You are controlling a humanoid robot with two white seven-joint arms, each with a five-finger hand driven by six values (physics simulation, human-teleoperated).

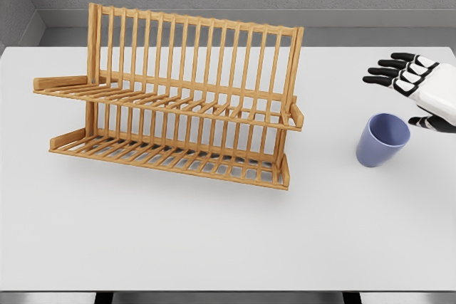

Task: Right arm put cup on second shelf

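Note:
A blue-grey cup point(382, 139) stands upright on the white table, to the right of the wooden rack. My right hand point(410, 94) hovers just behind and to the right of the cup, black-tipped fingers spread and pointing left, thumb low near the cup's rim, holding nothing. The two-tier wooden dish rack point(178, 101) stands at the table's centre-left; its upper shelf point(185, 105) and lower shelf point(171, 154) hold nothing. The left arm does not show.
The white table point(214, 240) ends at a front edge near the bottom of the picture. A grey wall runs behind the table's far edge. The rack's tall slatted back rises above the upper shelf.

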